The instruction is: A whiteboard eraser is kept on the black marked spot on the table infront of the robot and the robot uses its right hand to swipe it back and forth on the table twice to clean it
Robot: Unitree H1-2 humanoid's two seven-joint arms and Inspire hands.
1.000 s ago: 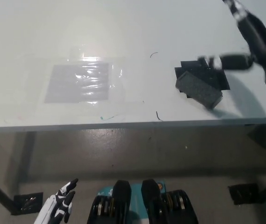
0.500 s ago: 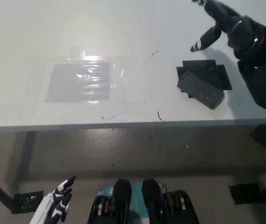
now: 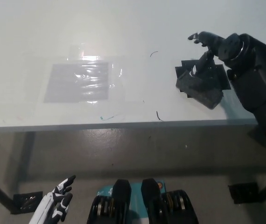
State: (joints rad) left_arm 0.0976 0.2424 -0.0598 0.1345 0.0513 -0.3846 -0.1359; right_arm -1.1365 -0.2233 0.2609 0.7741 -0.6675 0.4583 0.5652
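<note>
- My right hand point(image 3: 212, 46) is now sitting lower and closer to the eraser than half a second ago, when it was raised above the far side of the table with its fingers pointing away.
- My black forearm is now just to the right of the black marked spot point(image 3: 216, 74), which was showing fully in the earlier frame.
- The right hand is hanging open: fingers spread apart and curling down, gripping nothing.
- One fingertip point(image 3: 194, 71) is reaching down over the upper part of the eraser point(image 3: 199, 88); I cannot tell whether it is actually touching or just above it.
- The rest of the fingers are stretching toward picture left, past the top edge of the marked spot, above bare table.
- The eraser is lying tilted on the black marked spot, near the front right of the table point(image 3: 133, 28), in the same place as before.
- Thin pen marks are showing on the table just left of the eraser, one above and one near the front edge.
- Well apart to the left, a grey patch under clear film point(image 3: 79, 81) is lying flat, catching glare.
- My white left hand point(image 3: 58, 205) is resting low at the picture's lower left, below the table edge, fingers loosely apart, holding nothing.
</note>
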